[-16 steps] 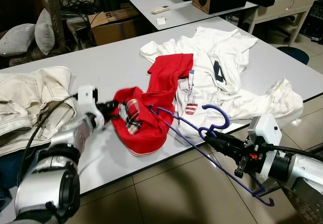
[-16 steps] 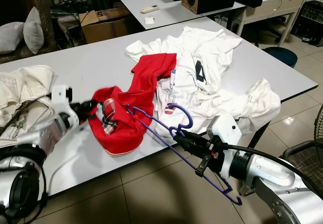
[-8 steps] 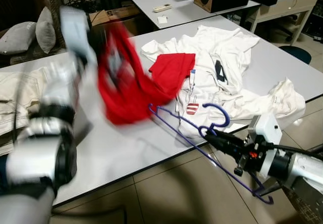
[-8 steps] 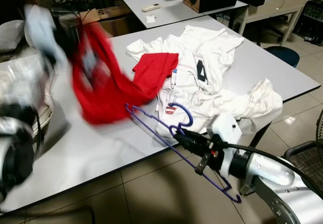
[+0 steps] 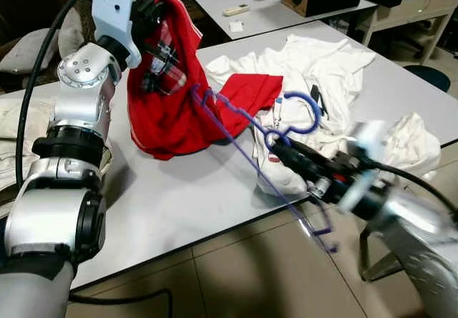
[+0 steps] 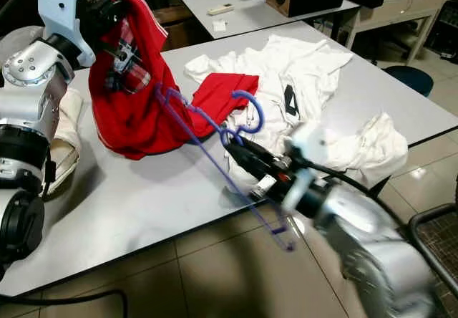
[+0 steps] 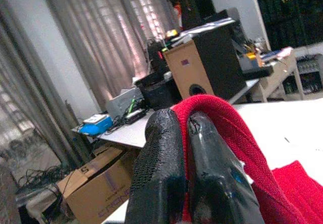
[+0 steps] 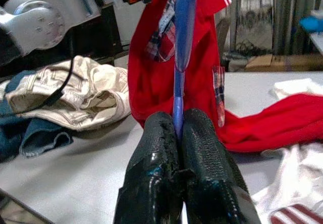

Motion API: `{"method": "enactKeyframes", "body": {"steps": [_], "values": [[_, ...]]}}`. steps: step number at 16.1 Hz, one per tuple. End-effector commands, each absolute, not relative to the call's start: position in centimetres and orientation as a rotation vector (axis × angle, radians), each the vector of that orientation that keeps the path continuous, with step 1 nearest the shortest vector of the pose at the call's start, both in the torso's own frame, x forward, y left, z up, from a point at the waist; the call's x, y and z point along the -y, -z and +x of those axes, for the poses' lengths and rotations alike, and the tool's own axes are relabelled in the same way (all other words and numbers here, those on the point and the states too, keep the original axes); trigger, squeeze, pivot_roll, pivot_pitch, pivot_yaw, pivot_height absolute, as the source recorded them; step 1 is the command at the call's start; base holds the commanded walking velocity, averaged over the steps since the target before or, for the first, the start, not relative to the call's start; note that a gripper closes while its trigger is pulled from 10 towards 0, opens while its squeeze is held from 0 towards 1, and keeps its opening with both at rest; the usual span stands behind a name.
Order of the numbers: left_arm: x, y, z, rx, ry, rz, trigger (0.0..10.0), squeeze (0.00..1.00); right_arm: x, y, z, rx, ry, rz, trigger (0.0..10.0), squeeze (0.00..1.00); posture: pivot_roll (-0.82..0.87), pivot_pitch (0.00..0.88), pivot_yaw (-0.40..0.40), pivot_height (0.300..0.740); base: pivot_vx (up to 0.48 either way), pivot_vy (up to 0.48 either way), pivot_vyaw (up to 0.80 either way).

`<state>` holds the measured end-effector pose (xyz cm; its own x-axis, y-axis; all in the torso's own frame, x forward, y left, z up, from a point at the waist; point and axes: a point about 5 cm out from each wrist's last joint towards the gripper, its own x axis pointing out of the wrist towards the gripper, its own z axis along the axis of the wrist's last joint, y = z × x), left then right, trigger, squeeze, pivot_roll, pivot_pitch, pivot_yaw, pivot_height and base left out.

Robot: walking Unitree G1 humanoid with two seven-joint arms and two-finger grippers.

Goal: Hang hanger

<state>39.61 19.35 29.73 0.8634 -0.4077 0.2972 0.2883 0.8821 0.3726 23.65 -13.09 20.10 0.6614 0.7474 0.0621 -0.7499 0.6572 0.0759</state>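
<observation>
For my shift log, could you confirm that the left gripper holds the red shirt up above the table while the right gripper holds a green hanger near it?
Not quite: the hanger is blue, not green, as the left eye view shows. The rest stands: the left gripper holds the red shirt up above the table, and the right gripper holds the hanger near it.

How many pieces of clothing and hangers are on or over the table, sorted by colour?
Red: 1, the red shirt, held up by the left tool.
White: 1, the white shirt.
Cream: 1, the cream garment.
Blue: 2, the blue hanger, held by the right tool, and the blue denim garment by the cream one.
Total: 5.
</observation>
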Motion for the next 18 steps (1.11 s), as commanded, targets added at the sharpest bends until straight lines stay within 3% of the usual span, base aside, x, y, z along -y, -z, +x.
{"method": "enactKeyframes", "body": {"steps": [1, 8, 12, 15, 18], "values": [[-19.2, -29.9, 39.4, 0.377, 0.392, 0.357, 0.0, 0.0, 12.6, -20.0, 23.9, 0.014, -0.848, 0.095, 10.0, 0.0, 0.01, 0.0, 0.139, 0.74, 0.0, 0.0, 0.0], [-15.6, -27.8, 38.0, 0.353, 0.56, 0.494, 0.0, 0.0, 11.3, -21.0, 26.6, 0.065, -0.737, 0.195, 10.0, 0.0, 0.02, 0.0, 0.138, 0.74, 0.0, 0.0, 0.0], [-15.2, -28.0, 37.8, 0.363, 0.555, 0.537, 0.0, 0.0, 10.9, -20.7, 27.0, 0.021, -0.685, 0.279, 10.0, 0.0, 0.01, 0.0, 0.138, 0.74, 0.0, 0.0, 0.0], [-14.2, -28.3, 37.4, 0.359, 0.562, 0.537, 0.0, 0.0, 10.1, -20.6, 27.2, -0.028, -0.63, 0.521, 10.0, 0.0, 0.01, 0.0, 0.136, 0.74, 0.0, 0.0, 0.0], [-13.0, -26.7, 37.5, 0.3, 0.593, 0.55, 0.0, 0.0, 8.9, -19.7, 27.5, -0.113, -0.604, 0.569, 10.0, 0.0, 0.01, 0.0, 0.131, 0.74, 0.0, 0.0, 0.0]]}}
